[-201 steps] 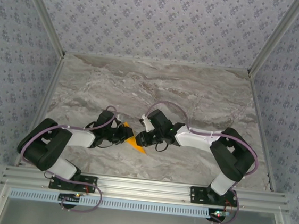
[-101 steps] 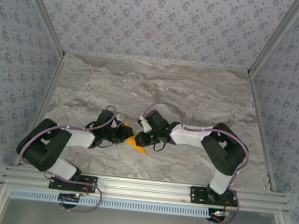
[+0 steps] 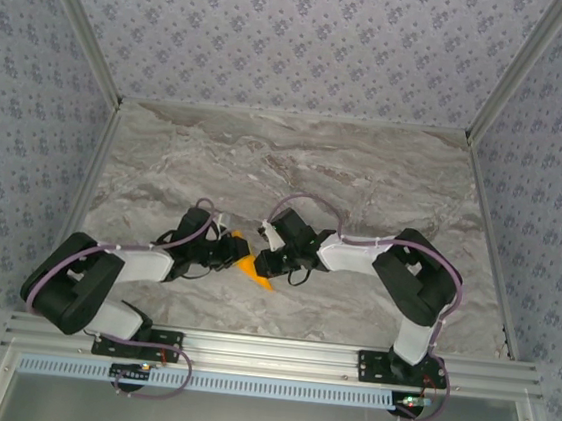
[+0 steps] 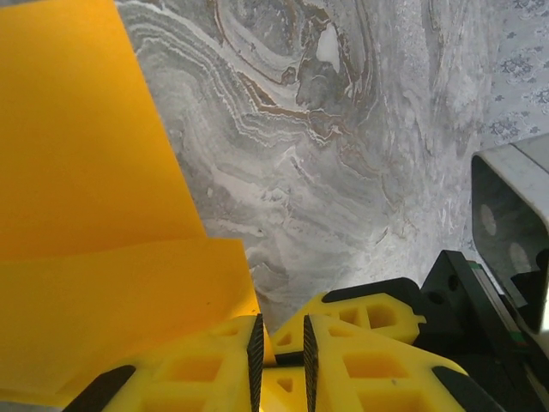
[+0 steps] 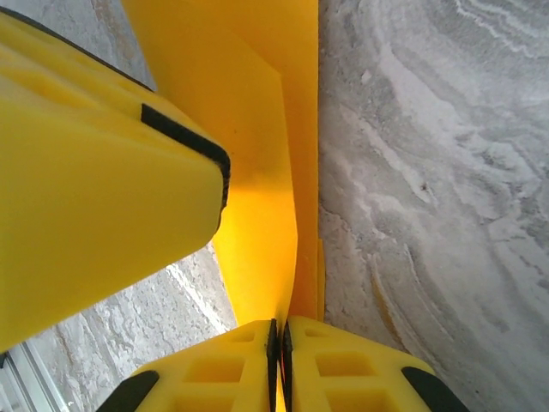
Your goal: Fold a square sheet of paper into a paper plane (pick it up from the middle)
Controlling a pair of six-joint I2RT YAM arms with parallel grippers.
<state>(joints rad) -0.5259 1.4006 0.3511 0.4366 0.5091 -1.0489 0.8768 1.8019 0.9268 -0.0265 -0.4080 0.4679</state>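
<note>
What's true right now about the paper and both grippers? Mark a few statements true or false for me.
1. The right gripper is shut on the square sheet of paper. True.
2. The paper lies flat and unfolded. False: folded layers overlap, pinched in the right gripper.
3. The left gripper has its jaws slightly apart. True.
4. The grippers work at opposite ends. False: they meet at the paper, towards the near edge of the table.
</note>
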